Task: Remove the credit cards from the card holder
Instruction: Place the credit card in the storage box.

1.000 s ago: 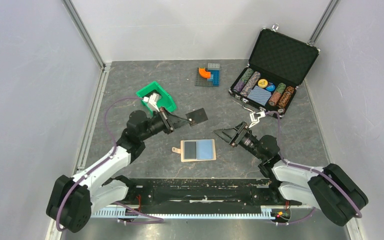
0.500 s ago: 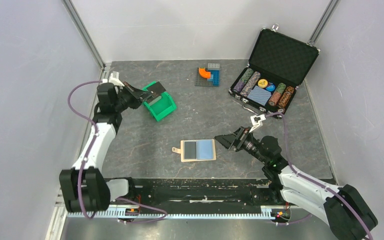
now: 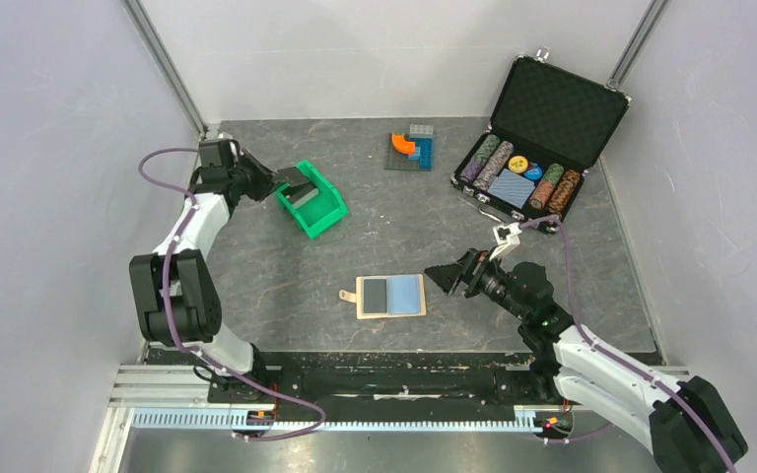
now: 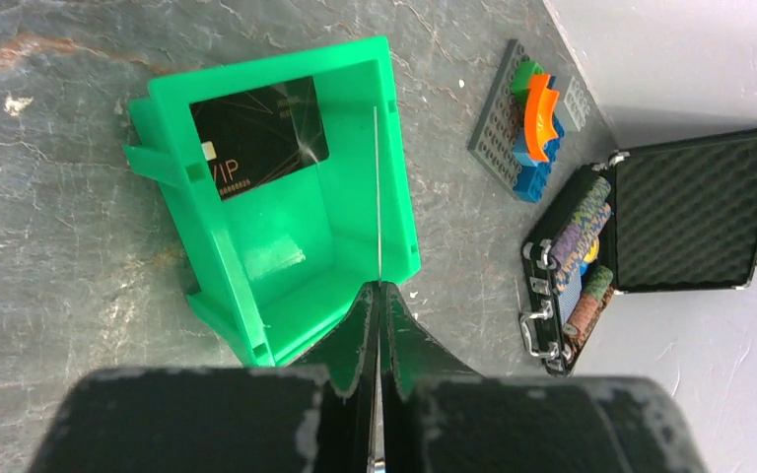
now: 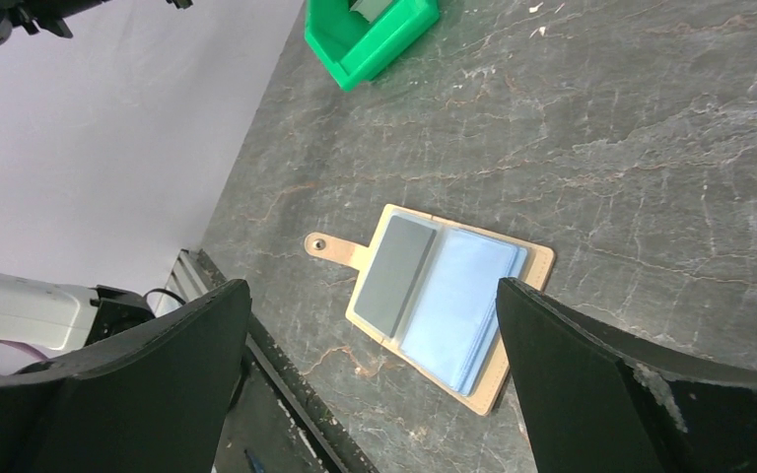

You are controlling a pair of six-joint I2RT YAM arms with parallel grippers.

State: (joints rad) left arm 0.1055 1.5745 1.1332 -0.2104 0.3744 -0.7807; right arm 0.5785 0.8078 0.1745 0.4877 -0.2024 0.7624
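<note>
One credit card stays in your card holder | your left tool, clamped on a second card, has reached the far-left green bin | your right tool now gapes wide, empty.

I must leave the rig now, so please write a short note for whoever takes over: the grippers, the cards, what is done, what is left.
Left gripper: shut on one credit card, held edge-on above the green bin.
Right gripper: open, empty, beside the card holder.
Card holder: lies open, with a dark card in the strap-side pocket.
Done: a black VIP card lies in the bin.
Left: release the held card, then pull out the dark card. More cards may be hidden in the blue pockets.
</note>
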